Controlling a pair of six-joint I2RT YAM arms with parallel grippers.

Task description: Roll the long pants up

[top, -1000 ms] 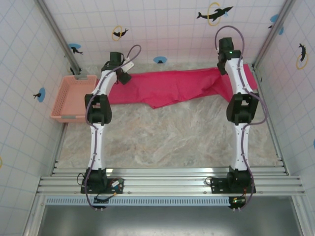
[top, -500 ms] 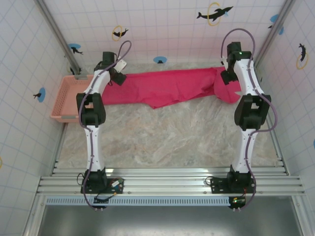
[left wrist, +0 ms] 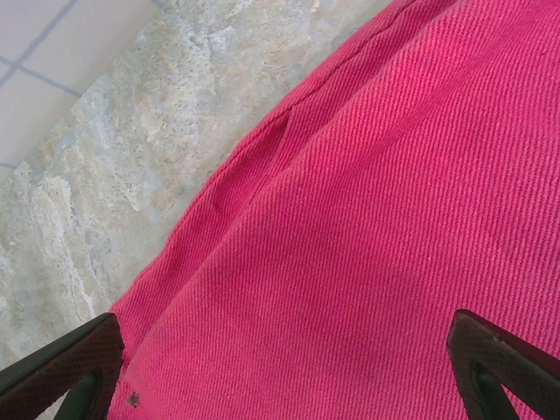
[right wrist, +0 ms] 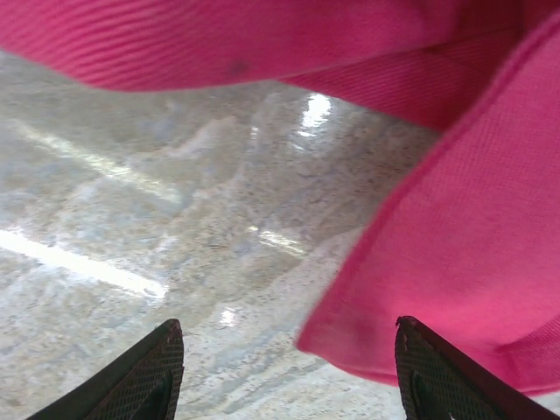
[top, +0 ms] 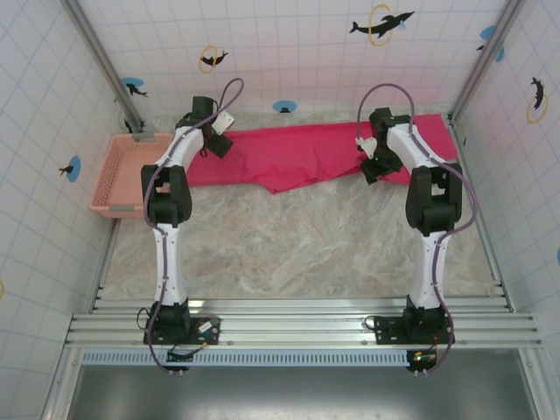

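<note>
Two arms were reaching to the far side of the tabletop (top: 297, 236), one at each end of the long pants (top: 297, 153).

Pants: they were spread flat in a long band along the far edge of the tabletop, running from beside the left arm to the far right corner. One flap of cloth pointed toward the near side at about mid-length. No roll had been started.

Left hand (top: 219, 143): it was positioned over the left end of the pants. In the left wrist view, the left hand (left wrist: 280, 376) had its two dark fingertips at opposite bottom corners, wide apart. Ribbed magenta cloth (left wrist: 367, 219) lay beneath and between them, and nothing was clamped. The cloth edge ran diagonally, with bare stone-pattern tabletop (left wrist: 114, 157) to its upper left.

Right hand (top: 371, 168): it was positioned at the near edge of the pants' right portion. In the right wrist view, the right hand (right wrist: 289, 367) had its fingertips apart, with glossy tabletop (right wrist: 175, 219) visible in the gap. A folded edge of the pants (right wrist: 455, 245) lay just ahead of the right-side fingertip, and more cloth crossed the top of the view. I saw no grip on the cloth.

Other: a pale pink lattice basket (top: 131, 171) sat at the left edge of the tabletop, apart from the pants.
</note>
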